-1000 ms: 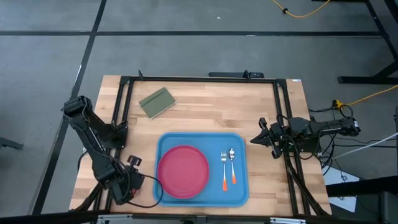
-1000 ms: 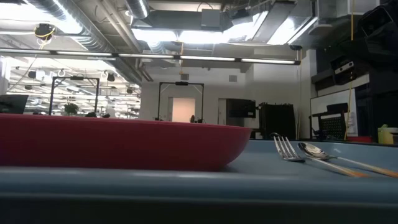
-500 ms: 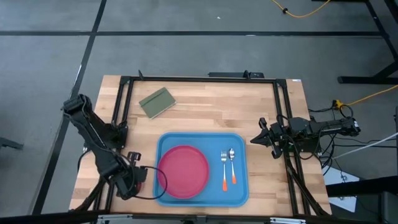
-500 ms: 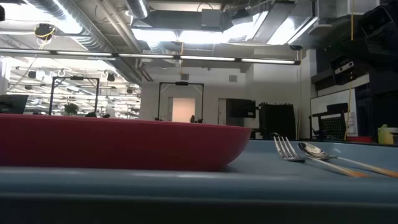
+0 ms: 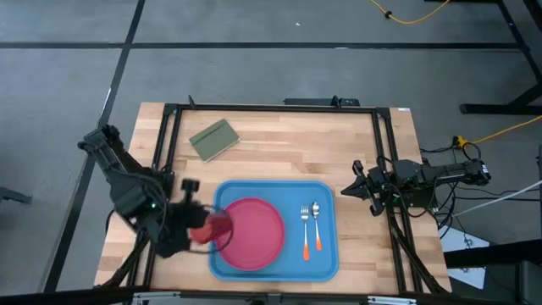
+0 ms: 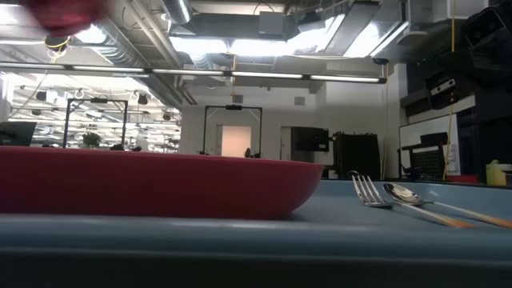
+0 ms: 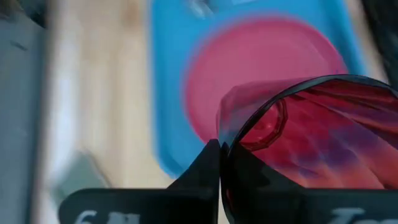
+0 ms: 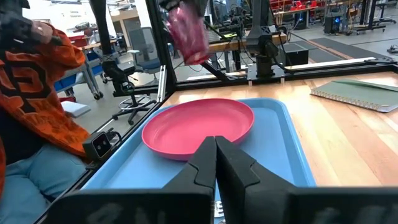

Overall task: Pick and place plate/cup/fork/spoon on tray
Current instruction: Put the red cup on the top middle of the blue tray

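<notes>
While the wooden worktop (image 5: 288, 148) stretches out under me, the blue tray (image 5: 326, 258) lies on its near half and serves as my landmark. On the tray's left half sits the pink-red plate (image 5: 254, 233), flat and upright, its rim reaching close to the tray's left edge. An olive-green notebook (image 5: 213, 139) lies on the bare wood beyond the tray's far left corner, well apart from it.

My left claw (image 5: 201, 227) hangs just over the tray's left edge, and its fingers are clamped on the dark red cup (image 5: 217, 225), which is raised off the surface above the plate's left rim. From my left wrist the cup (image 7: 311, 149) fills the view, tilted, with the plate (image 7: 249, 68) and tray (image 7: 168, 93) below it. From my right wrist the cup (image 8: 185, 31) shows raised high above the plate (image 8: 199, 127).

My right claw (image 5: 349, 190) waits beside the tray's right edge, off the tray, with its fingers closed together and empty.

On the tray's right half, to the right of the plate, the fork (image 5: 305, 233) with its orange handle and the silver spoon (image 5: 316, 222) lie side by side, the fork nearer the plate, the two just apart, tines and bowl pointing to the tray's far edge
</notes>
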Action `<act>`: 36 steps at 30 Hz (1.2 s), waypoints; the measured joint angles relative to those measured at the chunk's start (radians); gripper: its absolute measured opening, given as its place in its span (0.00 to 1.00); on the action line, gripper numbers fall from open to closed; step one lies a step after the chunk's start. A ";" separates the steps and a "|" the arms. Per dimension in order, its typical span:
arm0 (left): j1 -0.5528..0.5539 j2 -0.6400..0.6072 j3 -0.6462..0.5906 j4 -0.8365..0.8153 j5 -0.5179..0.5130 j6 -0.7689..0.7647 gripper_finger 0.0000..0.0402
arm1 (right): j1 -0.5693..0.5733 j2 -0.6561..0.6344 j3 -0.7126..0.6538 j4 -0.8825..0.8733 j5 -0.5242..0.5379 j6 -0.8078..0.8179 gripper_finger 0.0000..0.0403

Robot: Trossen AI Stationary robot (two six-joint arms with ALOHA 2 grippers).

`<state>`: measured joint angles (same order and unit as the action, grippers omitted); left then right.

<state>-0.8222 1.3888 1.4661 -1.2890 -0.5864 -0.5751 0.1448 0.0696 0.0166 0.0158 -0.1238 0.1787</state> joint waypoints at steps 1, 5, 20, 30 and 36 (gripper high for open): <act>0.032 0.000 0.008 0.031 -0.042 0.052 0.01 | 0.000 0.000 0.000 0.000 0.000 0.000 0.02; 0.195 0.003 0.009 0.196 -0.077 0.276 0.01 | 0.000 0.000 0.000 0.000 0.000 0.000 0.02; 0.750 0.256 0.010 0.727 0.399 0.638 0.01 | 0.000 0.000 0.000 0.000 0.000 0.000 0.02; 0.819 0.412 0.173 0.625 0.431 0.599 0.01 | 0.000 0.000 0.000 0.000 0.000 0.000 0.02; 0.795 0.513 0.238 0.551 0.472 0.565 0.01 | 0.000 0.000 0.000 0.000 0.000 0.000 0.02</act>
<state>-0.0268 1.9013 1.7036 -0.7377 -0.1145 -0.0099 0.1452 0.0700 0.0166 0.0158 -0.1242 0.1784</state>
